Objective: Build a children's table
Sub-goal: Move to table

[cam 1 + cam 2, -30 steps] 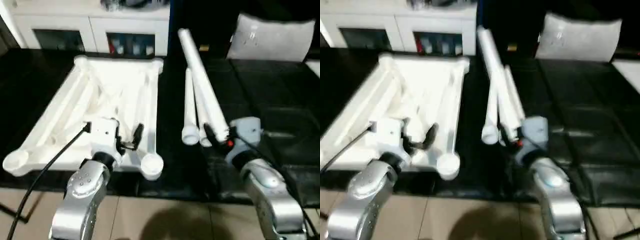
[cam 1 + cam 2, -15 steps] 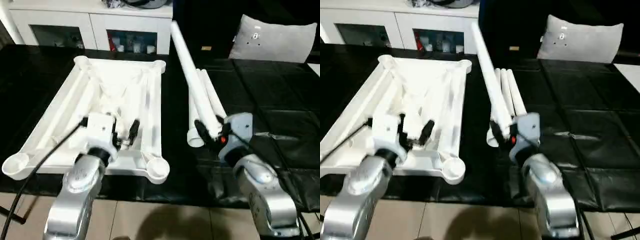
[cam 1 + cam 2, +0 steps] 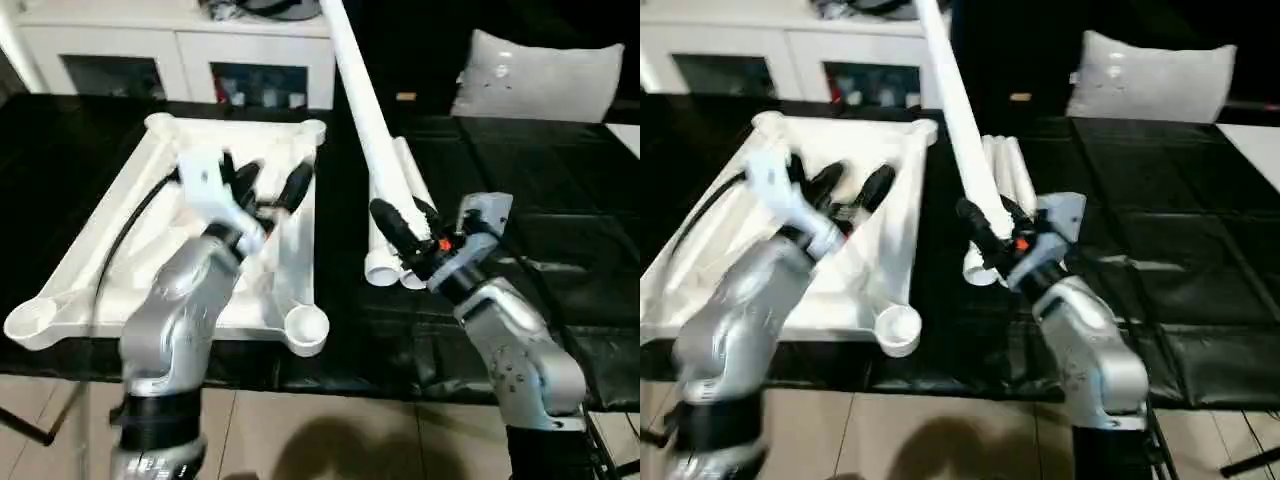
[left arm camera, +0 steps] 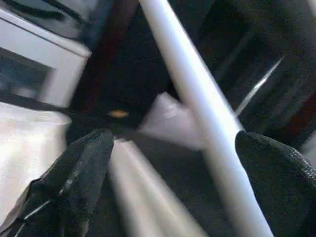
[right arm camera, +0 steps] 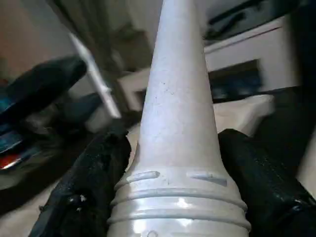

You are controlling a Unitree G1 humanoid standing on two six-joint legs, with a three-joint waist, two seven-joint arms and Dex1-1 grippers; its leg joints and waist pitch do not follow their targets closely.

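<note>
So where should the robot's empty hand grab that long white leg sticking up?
Probably around the middle of the lifted leg, coming from the tabletop side. The right gripper already clamps its ridged thick end, and the open left gripper hangs beside that bare, round shaft.

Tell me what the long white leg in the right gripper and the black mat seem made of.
The long white tapered leg looks like moulded plastic, smooth and matte, with moulded rings near its end. The black mat looks like glossy padded vinyl or leatherette, judging by its sheen and seams.
</note>
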